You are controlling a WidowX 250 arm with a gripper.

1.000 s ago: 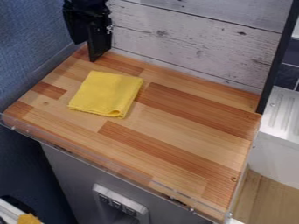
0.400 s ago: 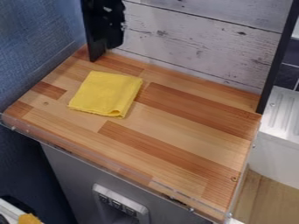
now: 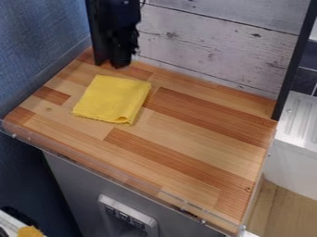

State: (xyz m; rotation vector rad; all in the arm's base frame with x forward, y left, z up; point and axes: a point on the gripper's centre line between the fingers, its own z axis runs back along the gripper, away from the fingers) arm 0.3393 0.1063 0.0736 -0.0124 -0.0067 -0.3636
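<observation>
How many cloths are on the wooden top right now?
1: the yellow cloth, folded, on the left side of the wooden top, just in front of the gripper as the camera sees it. Anything beneath the cloth or behind the gripper would be hidden.

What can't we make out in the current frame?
All camera view:
- yellow cloth: inner folds and underside, hidden by its top layer
- wall and counter corner behind the gripper: blocked by it and the black post
- orange-yellow item, lower left: cut off by bottom edge
- white ribbed surface: cut off by right edge
</observation>
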